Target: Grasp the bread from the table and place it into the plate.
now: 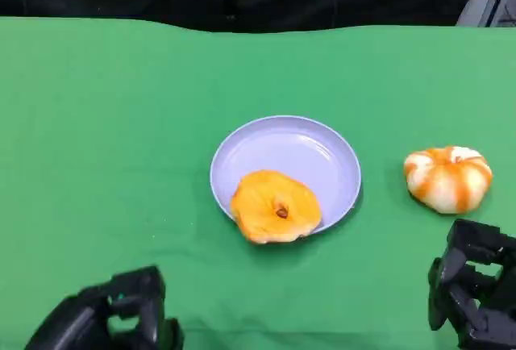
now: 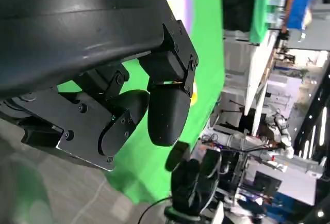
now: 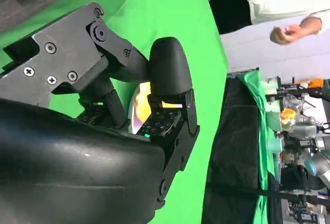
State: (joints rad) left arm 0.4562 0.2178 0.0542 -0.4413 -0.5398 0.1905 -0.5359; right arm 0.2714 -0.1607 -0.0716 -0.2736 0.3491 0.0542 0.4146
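Bread on the plate: one flat orange bread lies in my plate's near part, overlapping the near rim a little, with a small dark spot at its middle.
Bread on the table: one round bread, white with orange stripes, sits on the green table near its right edge, to the right of the plate and apart from it.
Plate: one pale lilac plate, round, at about the middle of the table.
My right hand: my right hand hangs at the table's near right corner. The striped bread lies just beyond it, towards the far edge, close but not touching. I hold nothing in it. In the right wrist view the fingers reach forward with a gap beneath them, and a strip of the plate and orange bread shows through that gap.
My left hand: my left hand is at the near edge, left of the middle, well apart from both breads. The flat bread and the plate lie beyond it and to its right. It holds nothing. In the left wrist view its fingers are closed together over the green cloth.
Count: two breads, one plate, two hands.
Beside the table: in the right wrist view a person's hand and pale sleeve show past the table's far edge.
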